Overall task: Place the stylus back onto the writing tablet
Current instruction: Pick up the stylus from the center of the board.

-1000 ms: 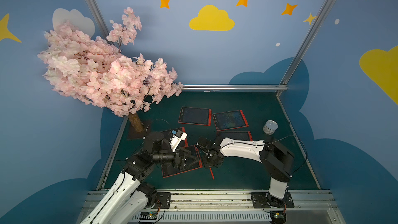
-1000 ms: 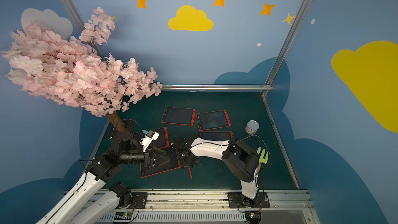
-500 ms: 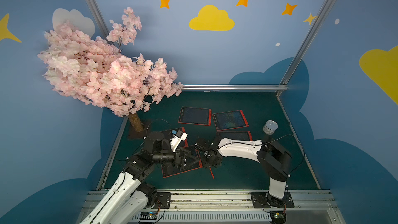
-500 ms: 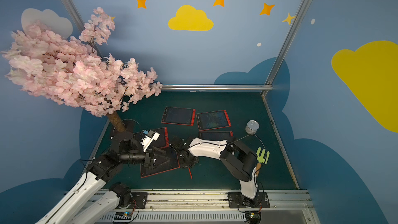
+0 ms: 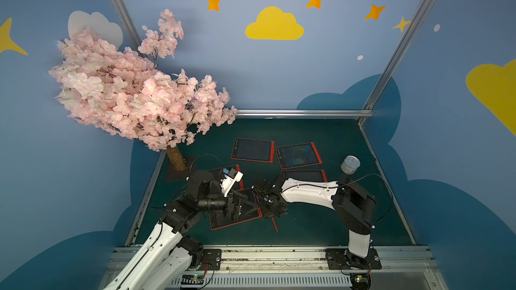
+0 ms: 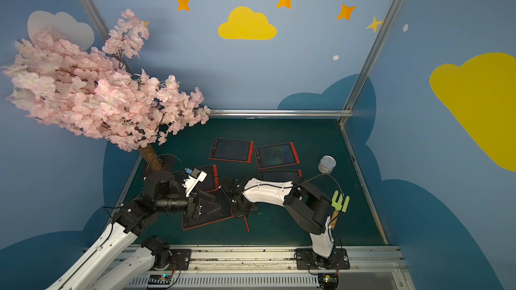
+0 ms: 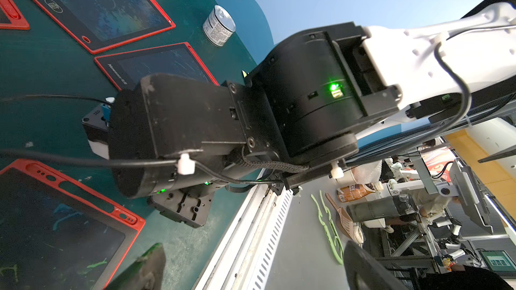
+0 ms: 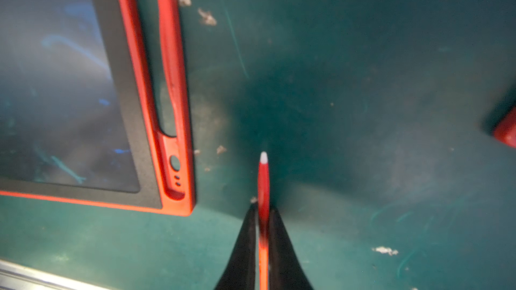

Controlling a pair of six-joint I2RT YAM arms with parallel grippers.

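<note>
A thin red stylus (image 8: 263, 179) with a white tip sits between the black fingers of my right gripper (image 8: 263, 210), which is shut on it. It hangs low over the green mat, just beside the red-framed writing tablet (image 8: 131, 135), whose long edge slot (image 8: 165, 101) is empty. In both top views the stylus (image 5: 274, 224) (image 6: 246, 225) pokes out toward the front from under the right gripper (image 5: 272, 213). My left gripper (image 7: 251, 272) is open above the same tablet (image 5: 223, 223) (image 7: 55, 232), with nothing between its fingers.
Three more red tablets (image 5: 252, 150) (image 5: 298, 155) (image 5: 304, 175) lie further back, and another (image 5: 220, 171) under the left arm. A silver can (image 5: 350, 164) stands at the right. A pink blossom tree (image 5: 134, 93) fills the left corner. A green tool (image 6: 340, 201) lies behind the right arm.
The right arm's elbow has shifted slightly to the left. The stylus, the tablet and the left arm stay where they were.
</note>
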